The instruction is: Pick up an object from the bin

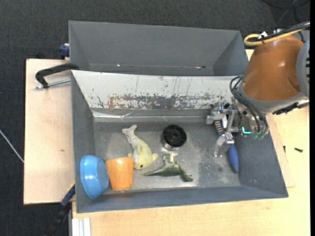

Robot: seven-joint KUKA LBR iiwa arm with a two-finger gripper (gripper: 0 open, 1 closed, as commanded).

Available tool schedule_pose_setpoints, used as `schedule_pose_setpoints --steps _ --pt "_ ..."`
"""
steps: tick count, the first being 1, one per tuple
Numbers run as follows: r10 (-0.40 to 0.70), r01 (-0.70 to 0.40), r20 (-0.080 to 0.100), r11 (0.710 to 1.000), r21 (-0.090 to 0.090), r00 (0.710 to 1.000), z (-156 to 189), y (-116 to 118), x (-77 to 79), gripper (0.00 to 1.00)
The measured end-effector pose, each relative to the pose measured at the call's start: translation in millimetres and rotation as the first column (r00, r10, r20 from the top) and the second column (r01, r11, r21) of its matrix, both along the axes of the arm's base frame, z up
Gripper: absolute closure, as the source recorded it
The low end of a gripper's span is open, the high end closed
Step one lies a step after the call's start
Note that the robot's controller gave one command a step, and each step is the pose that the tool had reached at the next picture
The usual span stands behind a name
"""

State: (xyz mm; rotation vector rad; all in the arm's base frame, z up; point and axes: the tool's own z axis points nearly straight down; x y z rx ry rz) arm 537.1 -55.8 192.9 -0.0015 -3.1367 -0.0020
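My gripper [224, 139] hangs low over the right side of the bin floor, close to the right wall. Just below and right of its tip lies a small blue oblong thing [233, 160], slanted along the wall; whether the gripper touches it I cannot tell. Left of the gripper, near the middle of the floor, sits a black round thing [174, 135] like a knob or cap. A green toy animal [171, 170] lies in front of it.
A yellow and white soft toy [140, 150] lies left of centre. An orange cup [120, 173] and a blue bowl [93, 176] lie tipped in the front left corner. The arm with its orange cover reaches in over the right rim.
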Motion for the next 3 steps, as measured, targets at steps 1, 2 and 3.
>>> schedule_pose_setpoints --steps 1,2,3 --pt "0.107 -0.107 0.005 0.994 0.001 0.994 -98 54 34.0 0.00" --pt "0.103 -0.103 0.008 0.995 -0.001 0.995 -95 51 34.3 1.00" --pt "0.366 -0.366 0.018 0.930 -0.004 0.930 59 82 16.5 1.00"
